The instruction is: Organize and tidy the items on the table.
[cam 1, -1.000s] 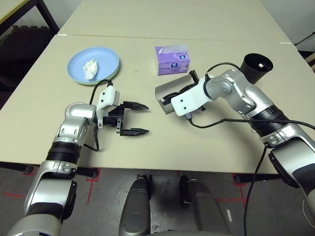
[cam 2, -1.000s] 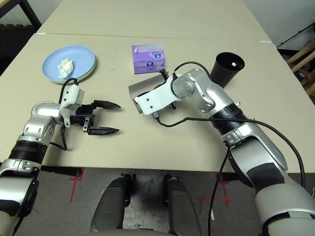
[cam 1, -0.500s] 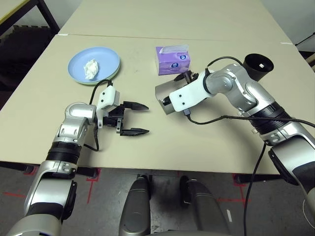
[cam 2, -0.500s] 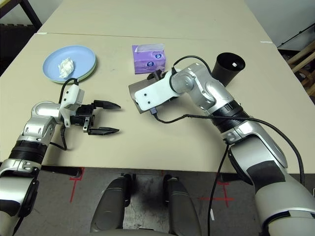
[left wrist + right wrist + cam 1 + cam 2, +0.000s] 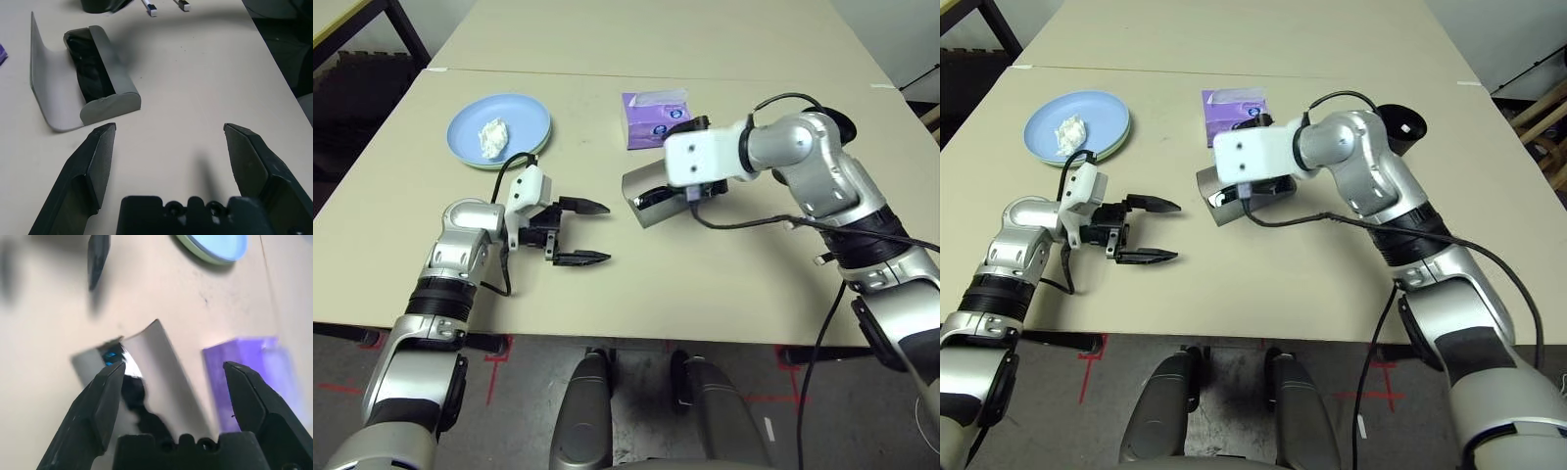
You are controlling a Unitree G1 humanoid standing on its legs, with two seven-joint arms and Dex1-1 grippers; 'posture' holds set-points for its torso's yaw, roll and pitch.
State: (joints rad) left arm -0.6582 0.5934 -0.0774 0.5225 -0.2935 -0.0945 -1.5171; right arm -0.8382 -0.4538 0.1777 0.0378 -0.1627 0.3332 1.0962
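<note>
Risk is lying with the grey glasses case (image 5: 90,81): its flap is standing open, so a careless nudge could be spilling the black sunglasses (image 5: 90,63) sitting inside. Right gripper (image 5: 168,382) is hovering spread above it; left gripper (image 5: 579,232) is waiting spread nearby. Blue plate (image 5: 499,130) is holding the tissue wad (image 5: 492,136).

Robot lab or test room. Two plain beige worktops (image 5: 607,39) pushed end to end, white tape (image 5: 437,69) at the seam. Red tape crosses (image 5: 499,354) on a worn grey floor (image 5: 352,392) under the near edge. Black metal frame (image 5: 406,29) at far left.
</note>
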